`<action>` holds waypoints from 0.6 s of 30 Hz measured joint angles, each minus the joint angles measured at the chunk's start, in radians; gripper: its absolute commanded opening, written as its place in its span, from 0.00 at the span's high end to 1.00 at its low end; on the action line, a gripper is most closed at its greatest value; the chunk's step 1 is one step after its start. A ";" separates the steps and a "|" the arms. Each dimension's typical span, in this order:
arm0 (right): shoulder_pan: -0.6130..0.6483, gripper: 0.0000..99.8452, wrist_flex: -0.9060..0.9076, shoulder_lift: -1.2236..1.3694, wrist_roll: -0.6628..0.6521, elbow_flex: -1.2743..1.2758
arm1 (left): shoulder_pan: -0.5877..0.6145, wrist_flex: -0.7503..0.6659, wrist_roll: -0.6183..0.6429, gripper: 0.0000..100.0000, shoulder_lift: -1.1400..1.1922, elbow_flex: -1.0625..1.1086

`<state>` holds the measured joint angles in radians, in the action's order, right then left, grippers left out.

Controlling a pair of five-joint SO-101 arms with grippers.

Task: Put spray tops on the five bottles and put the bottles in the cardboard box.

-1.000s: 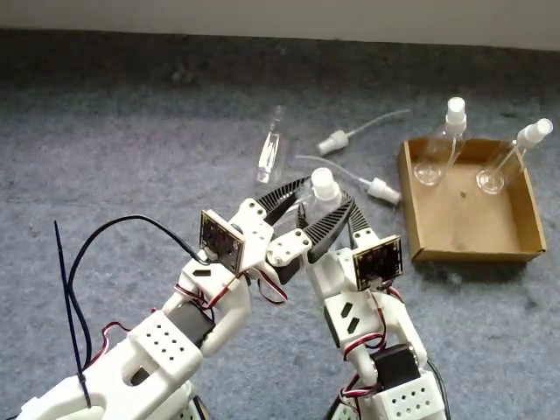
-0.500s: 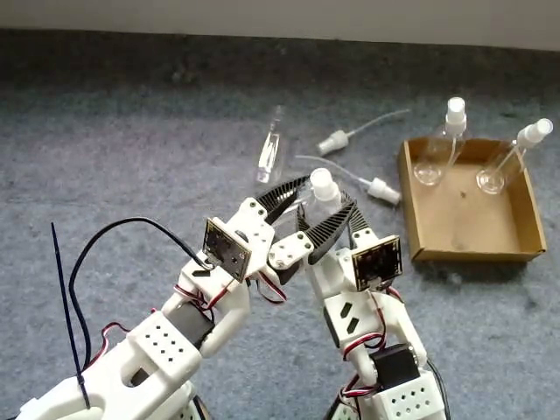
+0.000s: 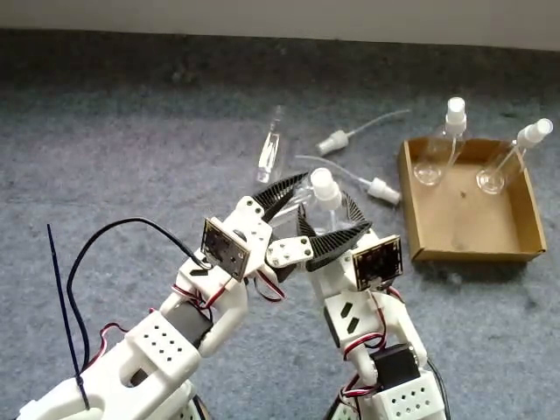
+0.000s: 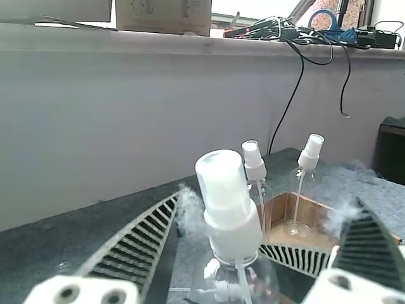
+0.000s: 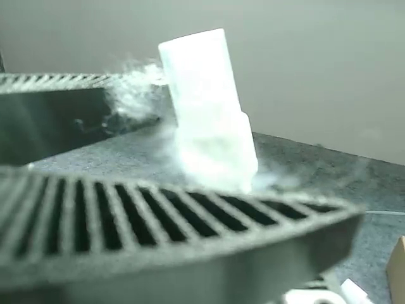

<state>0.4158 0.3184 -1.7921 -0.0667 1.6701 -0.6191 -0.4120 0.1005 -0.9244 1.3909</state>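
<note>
left claw (image 4: 266, 212): around the upright bottle (image 4: 233, 284), grip cannot be told | right claw (image 3: 328, 214): closed on the bottle below the spray top (image 5: 209, 107) (top sits on the bottle)

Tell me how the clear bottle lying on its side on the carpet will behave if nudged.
The lying bottle looks round-bodied, so it would probably roll sideways, though the fuzzy carpet may slow it. It seems empty and has no top, so it is likely light and easily knocked aside.
</note>
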 measured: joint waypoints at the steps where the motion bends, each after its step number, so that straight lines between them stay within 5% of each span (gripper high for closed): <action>1: 0.000 0.90 0.000 0.000 0.000 0.000 | 0.000 0.002 0.000 0.67 0.000 0.000; 11: 0.000 0.90 -0.002 -0.002 0.000 0.000 | 0.012 0.015 0.000 0.68 -0.120 0.089; 18: -0.002 0.90 -0.002 -0.002 0.002 0.000 | 0.012 0.373 -0.002 0.68 -0.437 0.109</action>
<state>0.4143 0.3168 -1.7937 -0.0652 1.6701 -0.6068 -0.0391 0.0990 -1.3617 1.4998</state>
